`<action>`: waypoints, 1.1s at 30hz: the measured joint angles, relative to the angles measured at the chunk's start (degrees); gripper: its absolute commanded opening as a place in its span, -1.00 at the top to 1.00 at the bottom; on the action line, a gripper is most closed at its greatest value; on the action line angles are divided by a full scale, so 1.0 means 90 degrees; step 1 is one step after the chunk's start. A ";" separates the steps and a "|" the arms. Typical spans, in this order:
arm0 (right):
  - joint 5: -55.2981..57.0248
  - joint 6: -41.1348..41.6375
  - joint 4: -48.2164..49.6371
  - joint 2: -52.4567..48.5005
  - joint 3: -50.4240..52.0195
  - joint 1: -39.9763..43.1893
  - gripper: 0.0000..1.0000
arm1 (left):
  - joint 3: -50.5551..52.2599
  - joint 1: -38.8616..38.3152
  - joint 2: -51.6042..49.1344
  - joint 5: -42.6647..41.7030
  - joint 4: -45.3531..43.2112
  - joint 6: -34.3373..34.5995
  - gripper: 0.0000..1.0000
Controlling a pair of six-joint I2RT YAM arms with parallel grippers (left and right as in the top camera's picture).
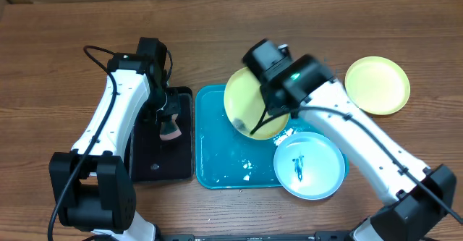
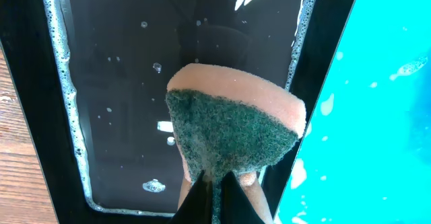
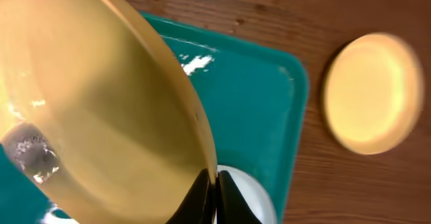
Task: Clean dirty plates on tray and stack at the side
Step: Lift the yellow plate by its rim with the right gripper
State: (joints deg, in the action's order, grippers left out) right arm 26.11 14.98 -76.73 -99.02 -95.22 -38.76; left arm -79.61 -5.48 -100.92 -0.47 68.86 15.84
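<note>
The right gripper (image 3: 214, 183) is clamped on the rim of a yellow-green plate (image 3: 101, 116), holding it tilted on edge above the far part of the teal tray (image 1: 217, 161). The left gripper (image 2: 215, 181) pinches a sponge (image 2: 232, 126), its green scouring face outward, over the black tray (image 2: 27, 83) just beside the teal one.

To scrub well, I judge the plate should be held firm and angled toward the sponge, over the teal tray so drips land inside.

The black tray holds shallow soapy water. The teal tray carries suds and, at its near right corner, a blue plate (image 1: 311, 165) with a dark smear. Another yellow-green plate (image 1: 377, 86) lies on the table (image 1: 72, 24), well apart.
</note>
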 measured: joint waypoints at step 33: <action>0.5583 -0.1168 -0.0787 0.0000 0.0000 -0.2504 0.92 | 0.0000 0.0000 0.0000 0.0000 -0.0017 0.0000 0.91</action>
State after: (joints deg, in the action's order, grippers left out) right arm 76.36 4.47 -83.81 -99.02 -95.22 -61.30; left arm -79.61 -5.48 -100.92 -0.47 68.71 15.84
